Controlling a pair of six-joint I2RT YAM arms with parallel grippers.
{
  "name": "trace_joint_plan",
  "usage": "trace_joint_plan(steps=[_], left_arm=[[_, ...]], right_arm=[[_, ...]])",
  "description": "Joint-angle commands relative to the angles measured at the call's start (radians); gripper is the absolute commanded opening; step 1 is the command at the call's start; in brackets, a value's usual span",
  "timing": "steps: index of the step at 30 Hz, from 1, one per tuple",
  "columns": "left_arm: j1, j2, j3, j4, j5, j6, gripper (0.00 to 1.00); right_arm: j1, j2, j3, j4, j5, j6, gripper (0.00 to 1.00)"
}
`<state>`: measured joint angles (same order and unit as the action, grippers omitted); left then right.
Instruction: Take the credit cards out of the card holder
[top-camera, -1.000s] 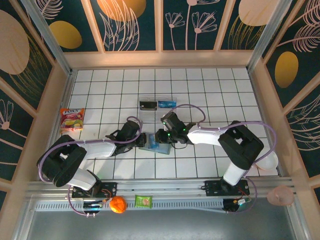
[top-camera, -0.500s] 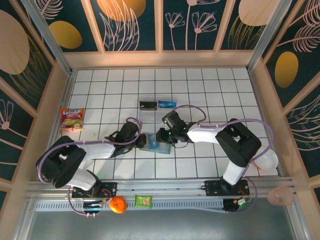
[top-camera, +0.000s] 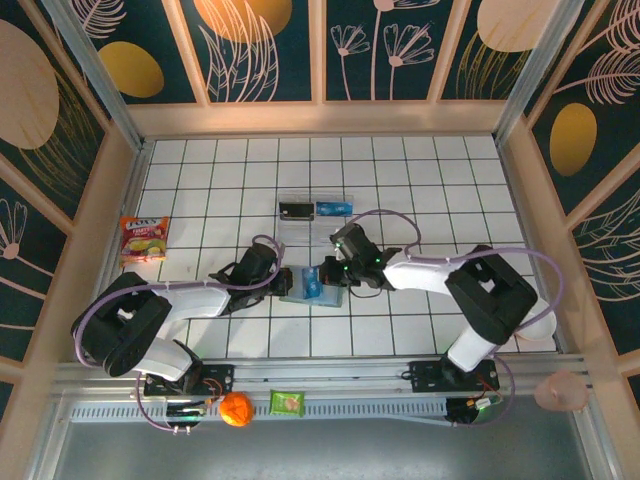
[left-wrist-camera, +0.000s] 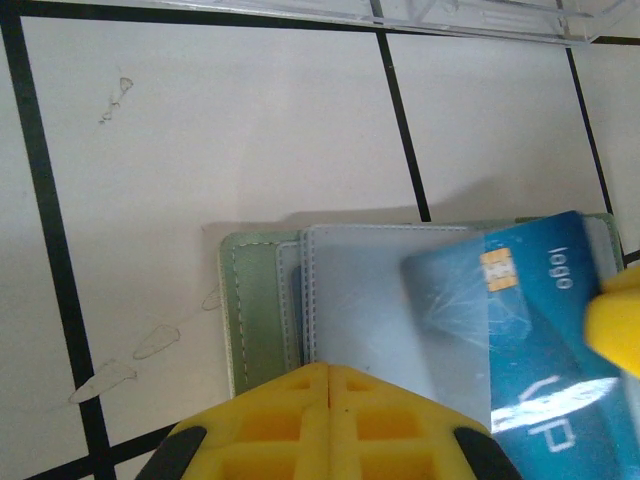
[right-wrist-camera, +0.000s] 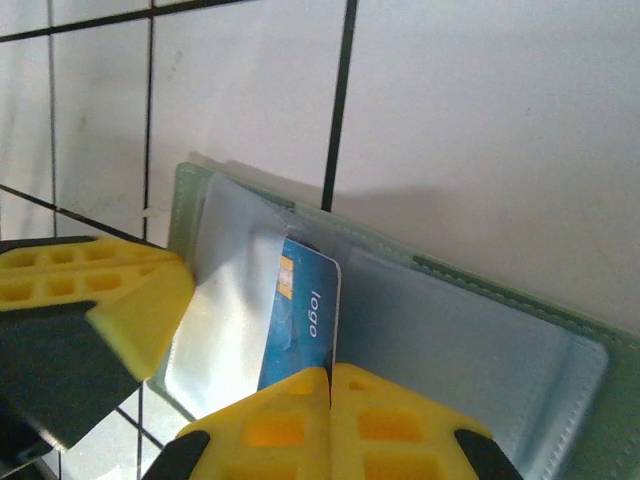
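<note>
Card (right-wrist-camera: 300, 320) half out of card holder (left-wrist-camera: 258, 300), long edge toward right pincer (right-wrist-camera: 330, 375) clamped on it; left pincer (left-wrist-camera: 328, 372) closed, pinning holder.

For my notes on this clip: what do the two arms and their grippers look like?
The left arm and right arm each have white links between bulky black joints, with black bases bolted to a metal rail. A lavender cable loops along each arm. The left gripper and right gripper have bright yellow, blocky fingers with recessed pockets.
</note>
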<state>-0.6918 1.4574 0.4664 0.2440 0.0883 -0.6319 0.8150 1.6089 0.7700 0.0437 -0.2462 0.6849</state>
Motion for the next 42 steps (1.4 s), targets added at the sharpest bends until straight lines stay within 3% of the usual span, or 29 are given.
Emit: trace_joint_plan(steps=[1,8,11,19,27,28,36,42], left_arm=[[0.005,0.007,0.022,-0.056,-0.003,0.017,0.0],[0.005,0.0,0.035,-0.063,0.01,0.016,0.0],[0.005,-0.003,0.057,-0.076,0.029,0.021,0.08],[0.005,-0.05,0.101,-0.103,0.052,0.017,0.4],[0.005,-0.187,0.09,-0.142,0.046,0.008,0.72],[0.005,-0.201,0.088,-0.149,0.039,0.005,0.98],[0.011,-0.306,0.078,-0.244,-0.001,0.0,0.99],[0.024,-0.345,0.092,-0.311,-0.033,0.01,0.99]], right_arm=[[-0.001,-0.067,-0.012,-0.06,0.081,-0.065,0.0],[0.003,-0.134,0.037,-0.18,0.15,-0.147,0.0],[0.003,-0.133,0.102,-0.234,0.139,-0.224,0.0],[0.002,-0.13,0.242,-0.324,0.142,-0.406,0.0],[-0.026,-0.096,0.385,-0.388,0.257,-0.617,0.0],[-0.036,-0.086,0.404,-0.384,0.259,-0.644,0.0],[-0.145,-0.006,0.565,-0.406,0.267,-0.855,0.0],[-0.222,0.003,0.635,-0.451,0.144,-1.011,0.0]])
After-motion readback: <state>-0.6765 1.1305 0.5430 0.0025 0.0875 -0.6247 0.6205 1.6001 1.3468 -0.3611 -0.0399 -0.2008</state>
